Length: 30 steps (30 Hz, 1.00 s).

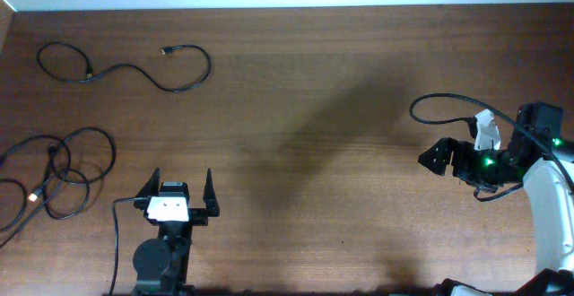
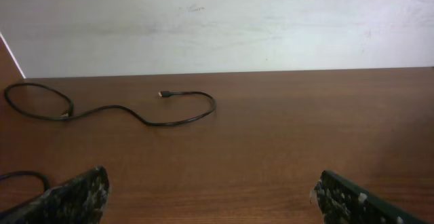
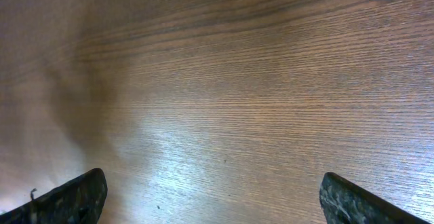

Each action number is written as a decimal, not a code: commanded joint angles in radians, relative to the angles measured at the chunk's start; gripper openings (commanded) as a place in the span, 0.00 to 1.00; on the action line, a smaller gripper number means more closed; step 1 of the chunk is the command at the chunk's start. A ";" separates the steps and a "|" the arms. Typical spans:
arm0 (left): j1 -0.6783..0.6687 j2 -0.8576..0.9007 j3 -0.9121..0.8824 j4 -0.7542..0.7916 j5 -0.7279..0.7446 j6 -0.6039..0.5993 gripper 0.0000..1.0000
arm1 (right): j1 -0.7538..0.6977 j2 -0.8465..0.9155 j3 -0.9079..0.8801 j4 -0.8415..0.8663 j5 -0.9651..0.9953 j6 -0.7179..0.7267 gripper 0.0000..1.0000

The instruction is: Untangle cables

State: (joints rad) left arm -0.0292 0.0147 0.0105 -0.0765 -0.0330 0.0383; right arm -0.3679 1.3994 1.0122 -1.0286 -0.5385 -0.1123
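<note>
One loose black cable [image 1: 134, 67] lies in a wavy line at the far left of the table, its small plug [image 1: 166, 51] pointing left. In the left wrist view the same cable [image 2: 146, 119] runs across the wood ahead. Further cables [image 1: 63, 170] lie looped over each other in a tangle at the left edge. My left gripper [image 1: 180, 187] stands open just right of that tangle, touching nothing; in its wrist view the left gripper [image 2: 210, 197] has bare wood between its jaws. My right gripper [image 1: 432, 157] is open at the far right, and the right wrist view shows the right gripper [image 3: 213, 200] over bare wood.
The brown wooden table [image 1: 314, 108] ends at a white wall [image 2: 217, 20] at the back. A thicker black wire [image 1: 439, 100] fixed to the right arm loops above the table near the right gripper.
</note>
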 commanded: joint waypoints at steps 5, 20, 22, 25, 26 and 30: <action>0.006 -0.010 0.000 -0.008 0.019 0.016 0.98 | -0.006 -0.015 0.016 0.000 0.002 -0.011 0.99; 0.006 -0.010 0.000 -0.008 0.019 0.016 0.98 | -0.006 -0.015 0.016 0.000 0.002 -0.011 0.99; 0.006 -0.010 0.000 -0.008 0.019 0.016 0.98 | -0.006 -0.013 0.016 0.001 0.001 -0.011 0.99; 0.006 -0.010 0.000 -0.008 0.019 0.016 0.99 | -0.006 -0.002 0.016 0.001 0.002 -0.011 0.99; 0.006 -0.010 0.000 -0.008 0.019 0.016 0.99 | -0.006 -0.002 0.016 0.000 0.002 -0.011 0.99; 0.006 -0.010 0.000 -0.008 0.019 0.016 0.98 | -0.006 -0.024 0.016 0.000 0.002 -0.011 0.99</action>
State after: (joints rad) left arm -0.0292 0.0147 0.0105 -0.0761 -0.0330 0.0383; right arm -0.3679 1.3994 1.0122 -1.0286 -0.5385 -0.1127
